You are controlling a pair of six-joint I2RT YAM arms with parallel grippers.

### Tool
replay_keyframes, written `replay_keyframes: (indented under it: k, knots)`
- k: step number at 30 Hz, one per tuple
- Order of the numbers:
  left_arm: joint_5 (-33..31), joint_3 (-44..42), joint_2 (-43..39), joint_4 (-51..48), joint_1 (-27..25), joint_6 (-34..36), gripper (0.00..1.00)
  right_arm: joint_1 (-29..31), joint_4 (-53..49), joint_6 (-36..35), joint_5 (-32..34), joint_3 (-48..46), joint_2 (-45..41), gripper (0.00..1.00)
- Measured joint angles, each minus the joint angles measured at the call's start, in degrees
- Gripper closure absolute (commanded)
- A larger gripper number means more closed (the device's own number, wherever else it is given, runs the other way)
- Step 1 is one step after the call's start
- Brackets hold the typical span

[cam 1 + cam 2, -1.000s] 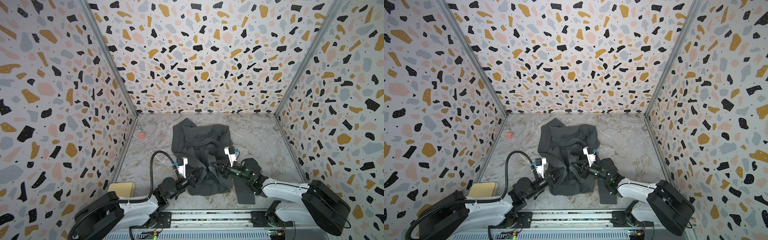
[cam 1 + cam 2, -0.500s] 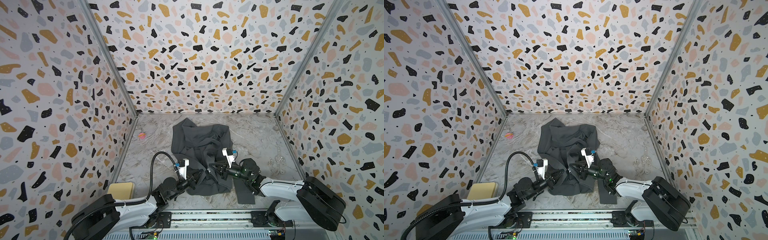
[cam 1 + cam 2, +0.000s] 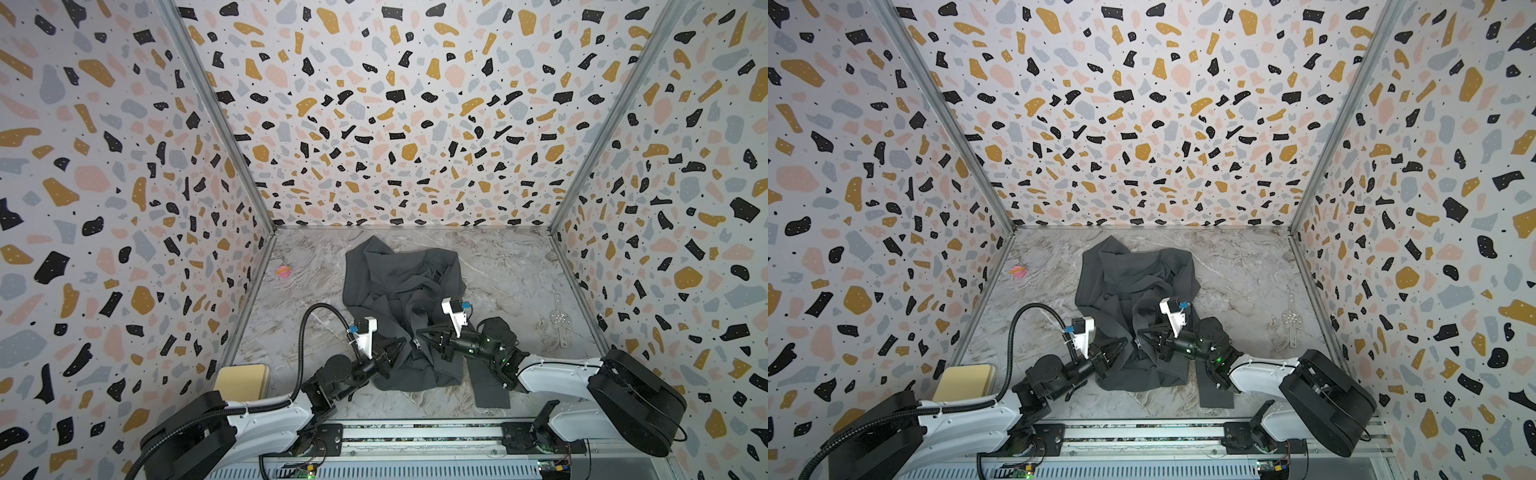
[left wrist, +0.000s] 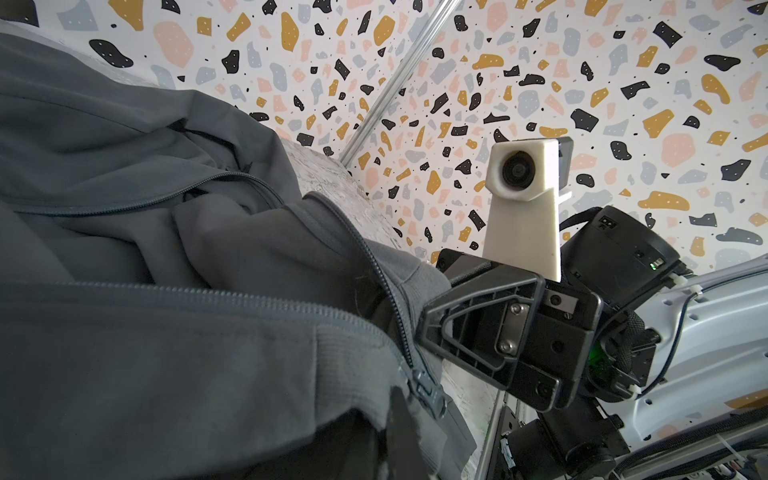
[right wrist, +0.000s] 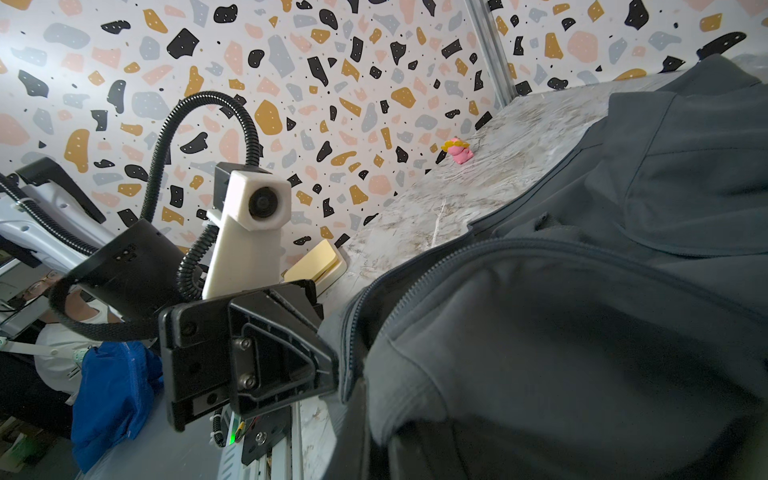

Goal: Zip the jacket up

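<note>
**Dark charcoal-grey soft fabric jacket (image 3: 401,282), crumpled, zip undone**

Lies in a rumpled heap on the middle of the grey marbled tabletop (image 3: 507,266), seen in both top views. Spreads wider toward the back wall, with folds piled over one another. Trails one flat, sleeve-like strip (image 3: 492,395) toward the front edge on the right. Shows grey zip teeth (image 4: 232,301) in two parted rows, joined only at the metal slider (image 4: 428,395) beside the ribbed hem.

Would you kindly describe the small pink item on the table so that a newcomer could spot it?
Start at the marbled table and find the dark grey jacket in its middle. Left of the jacket, near the left wall, lies the small pink item. It is the only bright pink thing, with yellow markings.
</note>
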Motion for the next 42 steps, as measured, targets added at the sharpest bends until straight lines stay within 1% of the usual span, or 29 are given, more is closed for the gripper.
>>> replay_keyframes:
  k: [42]
  knots:
    - [0.02, 0.00, 2.97, 2.36, -0.83, -0.50, 1.00, 0.72, 0.35, -0.90, 0.68, 0.00, 0.02, 1.00]
